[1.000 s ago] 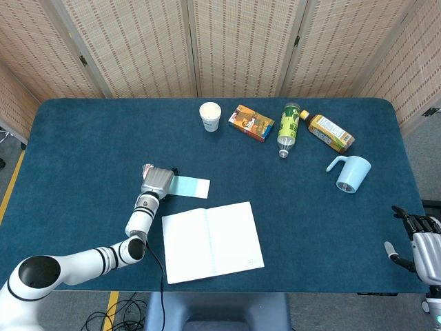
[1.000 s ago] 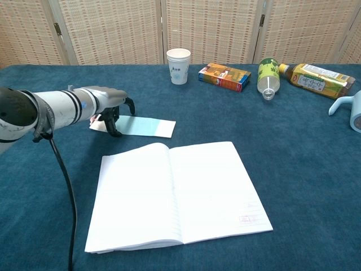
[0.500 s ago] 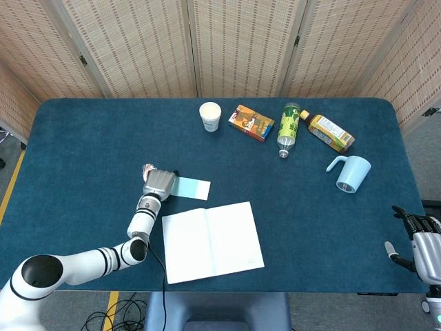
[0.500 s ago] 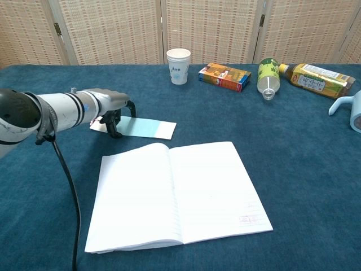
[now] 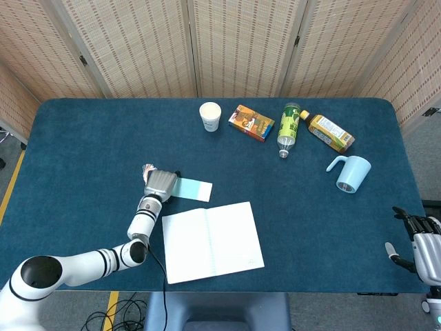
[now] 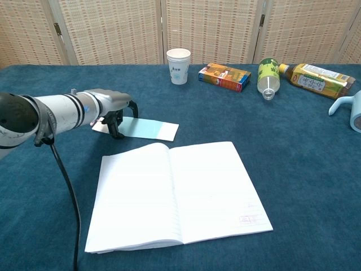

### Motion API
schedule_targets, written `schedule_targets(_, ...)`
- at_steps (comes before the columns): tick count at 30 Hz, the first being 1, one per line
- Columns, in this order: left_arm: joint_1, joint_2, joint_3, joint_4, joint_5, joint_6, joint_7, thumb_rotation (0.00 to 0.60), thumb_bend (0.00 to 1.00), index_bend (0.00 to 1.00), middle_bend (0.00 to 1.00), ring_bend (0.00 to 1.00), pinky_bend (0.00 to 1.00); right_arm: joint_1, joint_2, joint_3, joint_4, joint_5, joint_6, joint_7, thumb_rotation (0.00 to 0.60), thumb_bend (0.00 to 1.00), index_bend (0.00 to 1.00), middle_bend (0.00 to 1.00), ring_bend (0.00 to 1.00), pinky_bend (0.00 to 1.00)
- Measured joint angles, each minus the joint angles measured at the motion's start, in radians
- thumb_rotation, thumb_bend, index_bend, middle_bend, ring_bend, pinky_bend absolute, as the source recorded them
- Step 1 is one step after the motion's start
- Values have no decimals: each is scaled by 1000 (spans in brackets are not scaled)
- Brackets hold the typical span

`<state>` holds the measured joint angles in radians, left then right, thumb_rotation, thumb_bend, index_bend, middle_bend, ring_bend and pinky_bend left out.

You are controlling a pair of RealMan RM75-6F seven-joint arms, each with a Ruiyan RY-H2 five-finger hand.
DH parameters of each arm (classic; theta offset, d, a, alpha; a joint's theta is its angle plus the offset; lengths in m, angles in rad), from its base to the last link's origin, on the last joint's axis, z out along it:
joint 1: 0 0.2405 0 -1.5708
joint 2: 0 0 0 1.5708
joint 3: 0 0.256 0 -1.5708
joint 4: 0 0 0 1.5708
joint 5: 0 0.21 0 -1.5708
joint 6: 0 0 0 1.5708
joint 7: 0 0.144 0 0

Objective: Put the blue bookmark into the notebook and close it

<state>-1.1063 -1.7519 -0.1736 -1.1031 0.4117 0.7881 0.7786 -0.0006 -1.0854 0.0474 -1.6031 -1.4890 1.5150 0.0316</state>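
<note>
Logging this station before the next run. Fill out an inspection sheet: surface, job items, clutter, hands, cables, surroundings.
Surface: table covered in dark blue cloth.
Job's things: blue bookmark lies flat beyond the notebook, which lies open.
Clutter: paper cup upright; snack box, green bottle and yellow bottle lying down; light blue mug on its side.
Hands: left hand rests its fingers on the bookmark's left end; right hand over the table's right edge, holding nothing.
Cables: black cable hangs from the left arm.
Surroundings: woven folding screens behind the table.
</note>
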Motion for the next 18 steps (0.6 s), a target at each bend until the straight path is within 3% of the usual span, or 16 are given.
schedule_targets(18,9,145,-20,-163,185,-19,-108,600,312,348,835,795,921,-1,2,0,-8,-7,7,-6,600,255,169,286,265,232)
